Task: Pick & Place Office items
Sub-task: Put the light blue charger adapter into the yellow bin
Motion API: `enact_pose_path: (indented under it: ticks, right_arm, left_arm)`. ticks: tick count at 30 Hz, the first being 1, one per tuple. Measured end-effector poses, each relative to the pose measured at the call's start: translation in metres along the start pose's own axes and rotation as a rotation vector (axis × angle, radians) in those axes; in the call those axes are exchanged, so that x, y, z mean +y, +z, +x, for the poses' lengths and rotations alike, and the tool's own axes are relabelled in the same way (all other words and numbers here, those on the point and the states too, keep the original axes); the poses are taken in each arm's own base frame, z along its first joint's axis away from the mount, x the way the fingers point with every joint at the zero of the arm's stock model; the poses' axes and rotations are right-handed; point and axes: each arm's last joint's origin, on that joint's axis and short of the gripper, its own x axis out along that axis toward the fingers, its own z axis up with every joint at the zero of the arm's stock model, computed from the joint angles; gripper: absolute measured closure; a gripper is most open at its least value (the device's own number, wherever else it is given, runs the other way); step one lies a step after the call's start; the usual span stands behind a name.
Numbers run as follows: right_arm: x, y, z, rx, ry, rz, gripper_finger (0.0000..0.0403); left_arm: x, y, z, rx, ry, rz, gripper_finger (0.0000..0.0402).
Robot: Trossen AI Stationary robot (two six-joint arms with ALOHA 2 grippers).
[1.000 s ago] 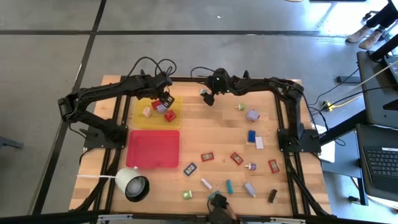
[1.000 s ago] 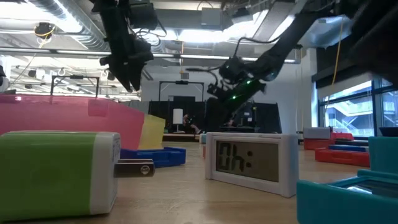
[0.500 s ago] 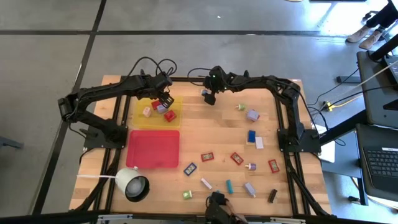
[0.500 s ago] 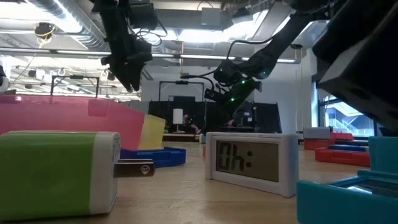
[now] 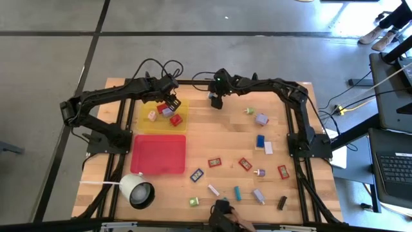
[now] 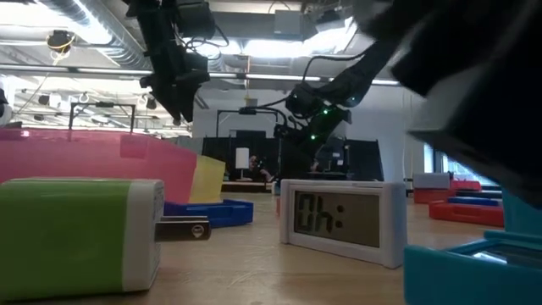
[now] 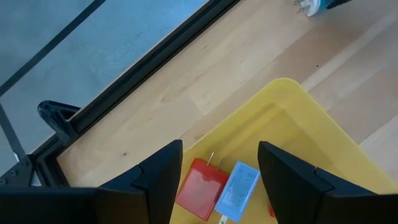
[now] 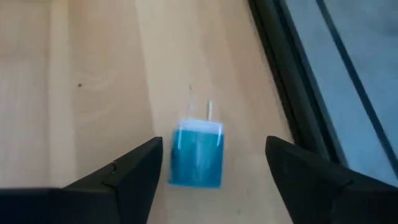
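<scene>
My right gripper (image 8: 214, 142) is open and slants down near the table's far edge. Its fingers stand on either side of a small blue plug block (image 8: 197, 157), apart from it; the block lies flat on the wood (image 5: 211, 95). My left gripper (image 7: 221, 152) hangs open above the yellow tray (image 5: 164, 117), which holds a red block (image 7: 200, 188), a pale blue one (image 7: 237, 191) and others. Several more office items lie scattered over the table's right and near parts, such as a purple block (image 5: 261, 118) and a blue one (image 5: 260, 140).
A red tray (image 5: 158, 153) lies next to the yellow one, with a white cup-like thing with a cord (image 5: 136, 191) nearer still. Black frame rails (image 5: 293, 122) run along the table's edges. A large dark shape (image 6: 474, 85) passes close before the low camera.
My right gripper has rolled and tipped over the blue plug block and edged slightly lower. The left arm has stayed above the yellow tray. A dark shape at the near edge has swung across the low view.
</scene>
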Motion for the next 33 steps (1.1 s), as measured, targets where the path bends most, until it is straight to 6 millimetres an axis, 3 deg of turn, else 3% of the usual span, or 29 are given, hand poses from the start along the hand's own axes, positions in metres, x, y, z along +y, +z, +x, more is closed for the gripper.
enact_pose_path:
  ticks: [19,27,33]
  right_arm:
    - [0.011,0.004,0.003,0.050,0.049,-0.081,0.0276]
    - [0.011,0.006,0.000,0.049,0.049,-0.050,0.0279]
    - [0.007,0.021,-0.024,-0.016,0.029,-0.049,0.0280]
  left_arm:
    - [0.000,0.000,0.000,0.001,-0.001,0.000,0.0195]
    - [0.000,0.000,0.000,0.002,-0.003,0.000,0.0197]
    - [-0.002,0.003,0.000,-0.019,-0.041,-0.018,0.0194]
